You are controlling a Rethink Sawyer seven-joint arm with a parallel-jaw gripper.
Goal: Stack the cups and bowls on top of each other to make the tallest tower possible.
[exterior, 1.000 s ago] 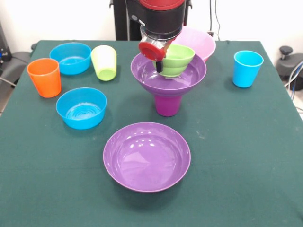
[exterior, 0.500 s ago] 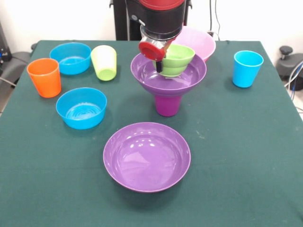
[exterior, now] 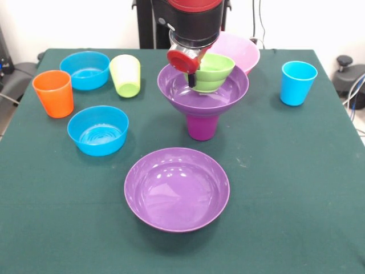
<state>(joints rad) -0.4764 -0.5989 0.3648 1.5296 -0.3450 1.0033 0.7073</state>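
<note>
So the gripper is clamped on the near rim of the small green bowl, one dark finger dipping inside the purple bowl's hollow. The green bowl hangs tilted, leaning toward 3 o'clock, its base down inside the wide purple bowl. I can't tell if it's actually resting there or just hovering. Pinching a rim makes sense, since a bowl is too wide to grab across.

That purple bowl sits on the purple cup, mouth up like a funnel, which gives the tower a wide catch basin for the next piece.

Going outward: pink bowl just behind at 1 o'clock, light blue cup out at 3. The second purple bowl is at 6, near the front edge. Blue bowl at 8, orange cup at 9, another blue bowl and the lime green cup around 10. All spread on the green table, easy to reach one at a time.
</note>
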